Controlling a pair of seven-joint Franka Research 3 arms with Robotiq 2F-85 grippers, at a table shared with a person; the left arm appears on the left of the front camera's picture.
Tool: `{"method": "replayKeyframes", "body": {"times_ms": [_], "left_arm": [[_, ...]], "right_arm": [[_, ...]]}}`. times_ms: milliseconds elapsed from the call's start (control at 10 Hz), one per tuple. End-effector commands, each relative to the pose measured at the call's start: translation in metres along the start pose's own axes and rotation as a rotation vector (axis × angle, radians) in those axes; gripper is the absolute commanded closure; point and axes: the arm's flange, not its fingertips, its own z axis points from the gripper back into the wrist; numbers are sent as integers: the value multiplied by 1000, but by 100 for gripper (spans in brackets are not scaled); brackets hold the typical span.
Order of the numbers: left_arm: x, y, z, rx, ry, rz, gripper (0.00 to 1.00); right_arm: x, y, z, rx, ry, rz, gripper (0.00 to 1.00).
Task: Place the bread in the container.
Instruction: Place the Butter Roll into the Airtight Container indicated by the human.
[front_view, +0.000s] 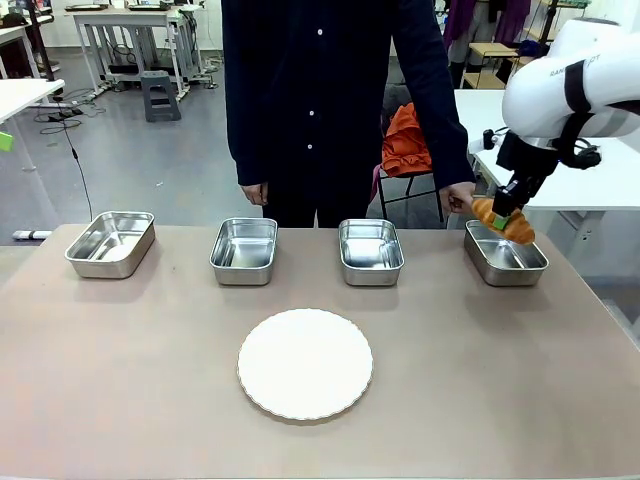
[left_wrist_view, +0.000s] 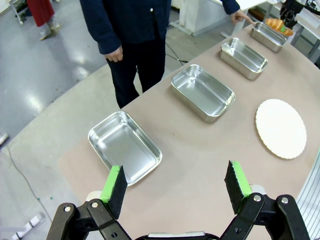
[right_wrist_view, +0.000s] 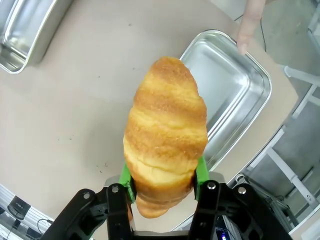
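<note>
we see the lower end of the bread (right_wrist_view: 166, 140) in plain view between the green pads of the right gripper (right_wrist_view: 164, 184), whose jaws are clamped on it. the bread hangs just above the container (front_view: 505, 256), the tray farthest to the right of the white plate (front_view: 305, 362). the person's hand (front_view: 457, 199) touches the container's far rim, its fingers partly behind the bread. far from the container, the left gripper (left_wrist_view: 176, 184) has its jaws spread wide and holds nothing
</note>
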Motion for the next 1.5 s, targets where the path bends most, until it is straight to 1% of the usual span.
{"method": "replayKeyframes", "body": {"times_ms": [0,100,200,500,700,800,900,1400], "left_arm": [[0,-1,0,1,-1,-3,0],[0,-1,0,1,-1,-3,0],[0,-1,0,1,-1,-3,0],[0,-1,0,1,-1,-3,0],[0,-1,0,1,-1,-3,0],[0,-1,0,1,-1,-3,0],[0,-1,0,1,-1,-3,0],[0,-1,0,1,-1,-3,0]], "right_arm": [[-2,-3,-2,1,3,-5,50],[3,-24,-16,19,7,-70,50],[10,-38,-27,29,-11,-94,50],[18,-61,-46,33,-13,-100,50],[19,-68,-61,62,-8,-88,50],[18,-66,-64,63,-12,-119,28],[15,-67,-62,52,-16,-113,0],[11,-62,-57,11,-17,-116,0]]}}
